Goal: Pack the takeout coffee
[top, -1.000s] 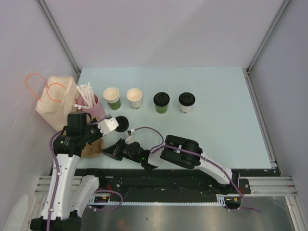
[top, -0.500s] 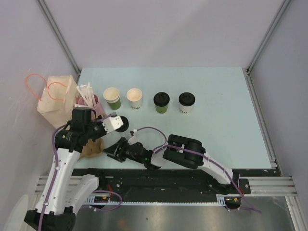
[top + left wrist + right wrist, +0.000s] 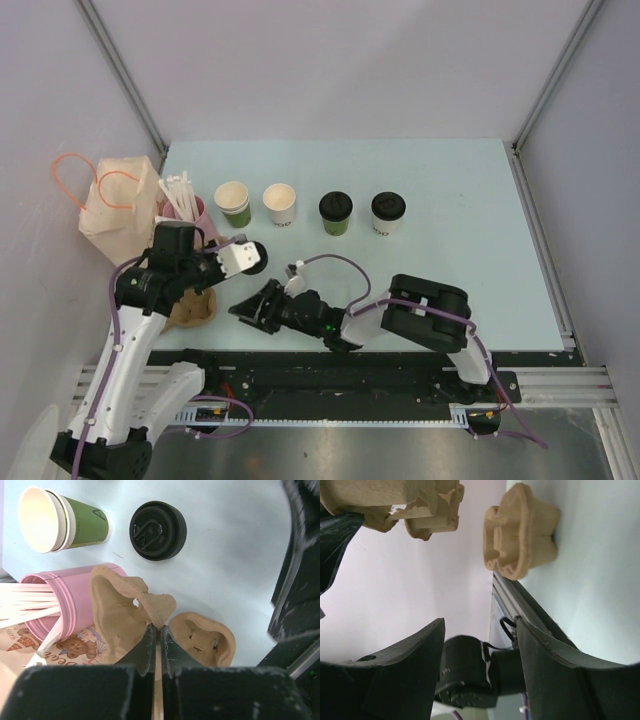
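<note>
- Upright near the middle of the table [image 3: 470, 250], side by side but not touching: green cup with a black lid [image 3: 335, 213] and white cup with a black lid [image 3: 387, 214], both well apart from either arm.
- Left of them in the same row: open white cup [image 3: 280, 204], then open green cup [image 3: 233, 204], both upright, cream inside.
- Flat on the table, nearer the arms than the open green cup: loose black lid [image 3: 158, 530].
- At the left end of the row, just beside the open green cup: pink cup of white straws [image 3: 187, 215].
- Further left, at the table's left edge: beige paper bag with orange handles [image 3: 115, 195].
- At the near-left of the table: brown pulp cup carrier [image 3: 122, 612], one lobe raised in front of the pink cup, another pocket lower, resting on the table in the right wrist view; whether the two parts join there, impossible to tell.
- Left gripper [image 3: 155, 635] clamped tight on a thin wall of the carrier, fingers pressed almost together.
- Right gripper [image 3: 248, 305] low over the table, pointed left toward the carrier, jaws spread wide with nothing between them, short of the resting pocket.
</note>
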Available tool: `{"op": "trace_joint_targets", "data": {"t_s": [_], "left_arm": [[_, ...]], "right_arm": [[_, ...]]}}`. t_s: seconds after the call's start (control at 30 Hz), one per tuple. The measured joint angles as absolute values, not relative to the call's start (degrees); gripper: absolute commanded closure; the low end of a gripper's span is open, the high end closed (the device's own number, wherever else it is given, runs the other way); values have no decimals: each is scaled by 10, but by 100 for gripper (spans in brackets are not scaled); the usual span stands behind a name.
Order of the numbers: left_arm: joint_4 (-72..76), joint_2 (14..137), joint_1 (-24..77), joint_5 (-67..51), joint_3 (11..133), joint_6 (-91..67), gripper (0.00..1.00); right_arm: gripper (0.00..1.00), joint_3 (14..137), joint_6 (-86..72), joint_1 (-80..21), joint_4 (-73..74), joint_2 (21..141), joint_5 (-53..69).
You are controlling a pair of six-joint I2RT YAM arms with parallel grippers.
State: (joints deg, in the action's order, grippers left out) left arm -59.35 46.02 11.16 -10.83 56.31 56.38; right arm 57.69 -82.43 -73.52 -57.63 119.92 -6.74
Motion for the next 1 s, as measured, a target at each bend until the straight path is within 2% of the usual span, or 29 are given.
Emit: {"op": "trace_joint_targets", "data": {"t_s": [0.17, 0.3, 0.5, 0.73, 0.8, 0.9, 0.93, 1.0], "left_arm": [[-613, 449, 128, -117, 563, 551, 99], [-628, 436, 140, -126, 563, 541, 100], [-639, 428, 166, -127, 558, 529, 100], [-641, 428, 211, -117, 558, 514, 100], [-640, 428, 221, -111, 556, 510, 100], [-642, 428, 234, -104, 550, 506, 100], [-645, 429, 237, -98, 547, 504, 100], [-649, 431, 251, -90, 541, 501, 100]], "right_arm": [[36, 464, -825, -721, -569, 1121, -72], [35, 439, -819, -686, -560, 1076, -67], [35, 475, -801, -629, -546, 1054, -43], [36, 590, -806, -633, -538, 1102, 8], [40, 593, -810, -637, -536, 1115, 15], [55, 593, -813, -641, -526, 1132, 20], [64, 593, -815, -641, -524, 1134, 23], [69, 596, -815, -642, -519, 1136, 25]]}}
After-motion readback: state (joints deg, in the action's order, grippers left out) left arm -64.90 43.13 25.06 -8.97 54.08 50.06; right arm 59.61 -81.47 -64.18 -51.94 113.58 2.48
